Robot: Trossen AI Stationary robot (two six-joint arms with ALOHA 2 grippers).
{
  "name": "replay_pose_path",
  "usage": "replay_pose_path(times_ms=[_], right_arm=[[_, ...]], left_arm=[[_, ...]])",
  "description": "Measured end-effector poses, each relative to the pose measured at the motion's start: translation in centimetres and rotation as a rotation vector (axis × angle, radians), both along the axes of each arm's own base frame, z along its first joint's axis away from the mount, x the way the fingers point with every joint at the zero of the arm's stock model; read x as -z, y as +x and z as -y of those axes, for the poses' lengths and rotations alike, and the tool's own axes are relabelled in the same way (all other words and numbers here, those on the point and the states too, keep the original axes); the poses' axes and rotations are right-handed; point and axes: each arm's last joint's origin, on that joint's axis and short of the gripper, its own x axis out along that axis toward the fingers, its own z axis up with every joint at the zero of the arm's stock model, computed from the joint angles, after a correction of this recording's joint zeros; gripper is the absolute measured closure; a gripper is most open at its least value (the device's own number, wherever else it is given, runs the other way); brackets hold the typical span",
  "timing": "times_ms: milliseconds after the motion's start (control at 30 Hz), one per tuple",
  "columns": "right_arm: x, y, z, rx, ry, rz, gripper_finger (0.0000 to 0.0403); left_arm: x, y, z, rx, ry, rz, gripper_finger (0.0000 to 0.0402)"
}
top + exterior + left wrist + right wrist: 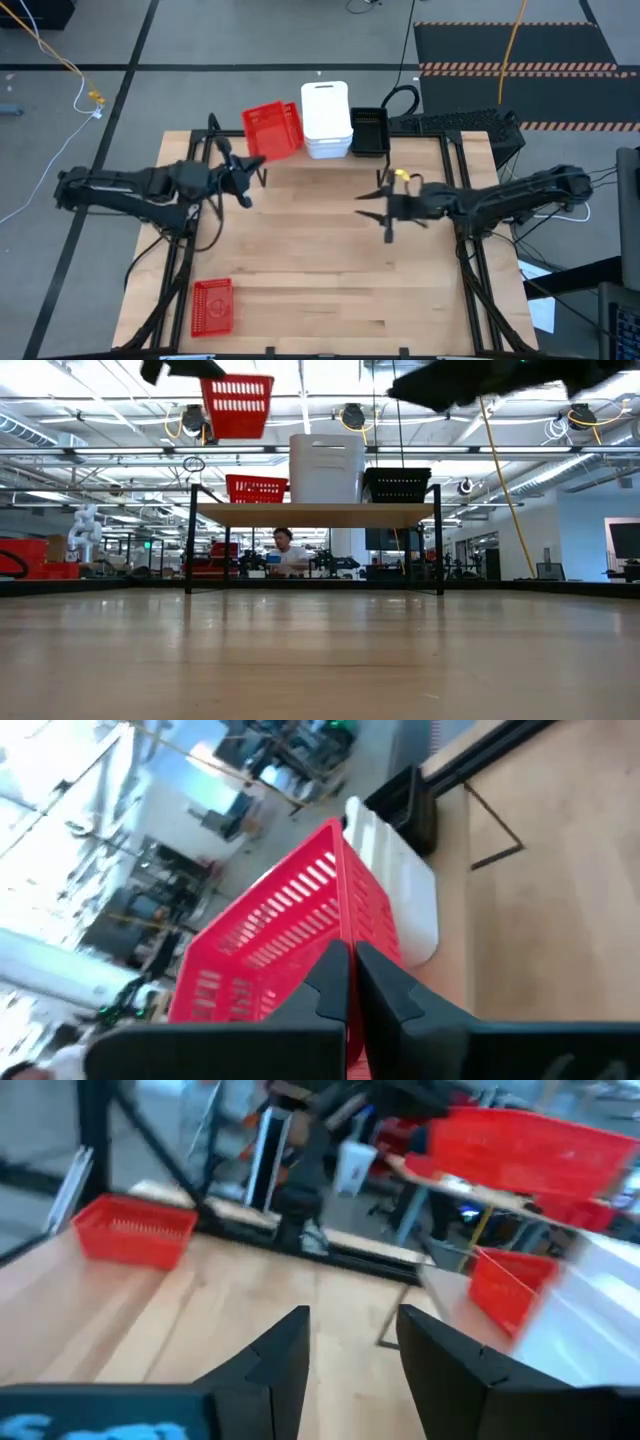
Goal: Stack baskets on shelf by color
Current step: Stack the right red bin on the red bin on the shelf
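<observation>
The shelf (315,513) stands at the table's far edge and carries a red basket (256,488), a white stack (327,467) and a black basket (396,484). A second red basket (237,405) hangs in the air above the shelf's left end, and my left gripper (258,165) is shut on it. A third red basket (212,305) rests on its base on the table at the near left. My right gripper (372,208) stands open above the table's middle right, with nothing between its fingers (290,1355). My left gripper pinches the raised red basket's mesh wall (342,942) between its two fingers, at the basket's near side. The fingers come about level from the table's left side. The basket is lifted clear, open side up, above the red basket on the shelf.
Bare wooden tabletop (320,280) lies between the shelf and the near edge. The black frame rails (470,270) run along the table's sides. Beyond the far edge, a person (285,550) sits in the room behind the shelf.
</observation>
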Motion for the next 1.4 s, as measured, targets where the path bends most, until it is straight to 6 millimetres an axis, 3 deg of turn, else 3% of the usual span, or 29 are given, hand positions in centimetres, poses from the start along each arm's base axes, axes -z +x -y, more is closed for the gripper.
replay_pose_path(times_ms=[233, 433, 600, 1267, 1400], right_arm=[[3.6, -4.0, 0.4, 0.006, 0.065, 0.105, 0.0259], [4.0, -5.0, 0.6, 0.035, 0.022, 0.141, 0.0259], [3.7, -5.0, 0.6, 0.036, 0.015, 0.164, 0.0259], [3.7, -5.0, 0.6, 0.036, 0.055, 0.169, 0.0259], [3.7, -5.0, 0.6, 0.036, 0.055, 0.169, 0.0259]], left_arm=[[1.1, 1.7, -5.3, -0.104, -0.013, -0.039, 0.0397], [2.7, 2.9, -10.1, -0.147, -0.083, -0.046, 0.0397], [3.9, 3.2, -12.4, -0.132, -0.152, -0.050, 0.0394], [4.3, 2.1, -10.5, 0.016, -0.246, -0.155, 0.0393], [4.0, 1.8, -10.3, 0.021, -0.244, -0.151, 0.0375]])
